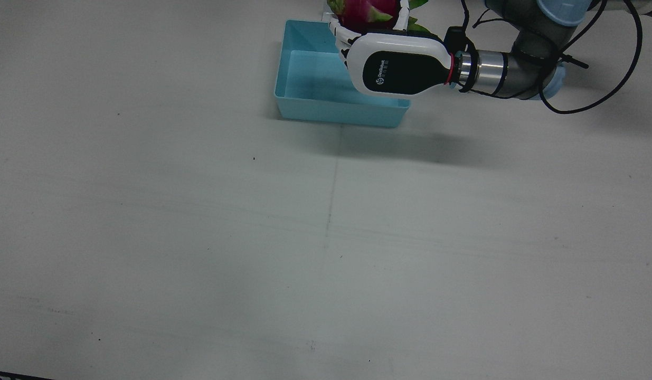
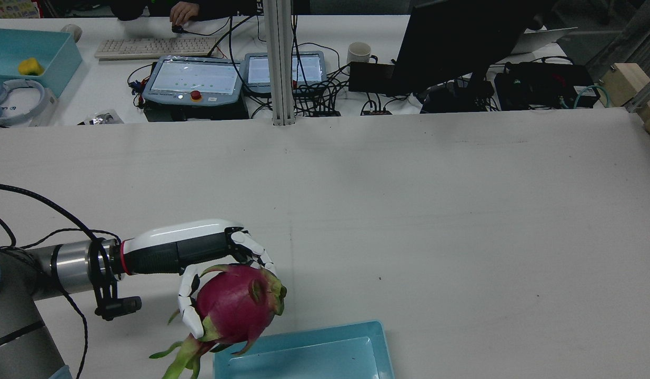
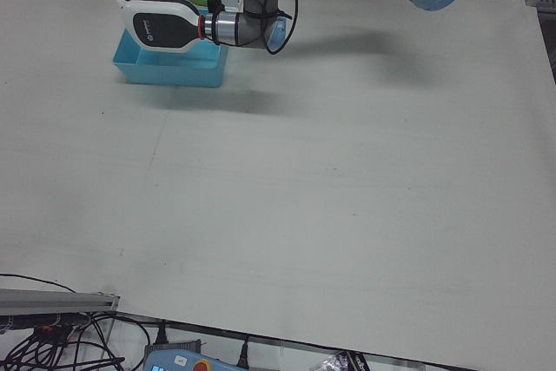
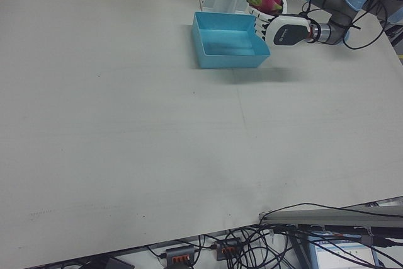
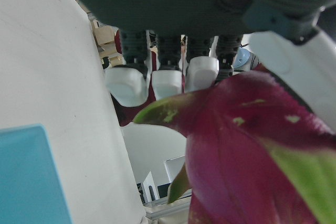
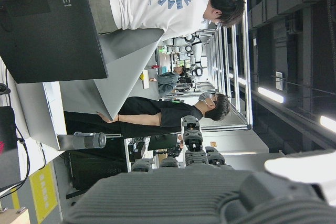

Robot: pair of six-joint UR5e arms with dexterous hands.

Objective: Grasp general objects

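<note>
Left hand (image 2: 198, 258) is wrapped around the dragon fruit (image 2: 235, 305), lifted just beside the blue bin (image 2: 303, 352); shift it over the bin's middle before uncurling, right hand (image 6: 210, 192) looks raised and empty, though its fingers barely show.

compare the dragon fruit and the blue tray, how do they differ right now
The dragon fruit is round, magenta with green scales; the blue tray is flat-bottomed, rectangular, plain light blue. The dragon fruit is held off the table by the left hand; the blue tray rests on the table, empty and untouched.
</note>
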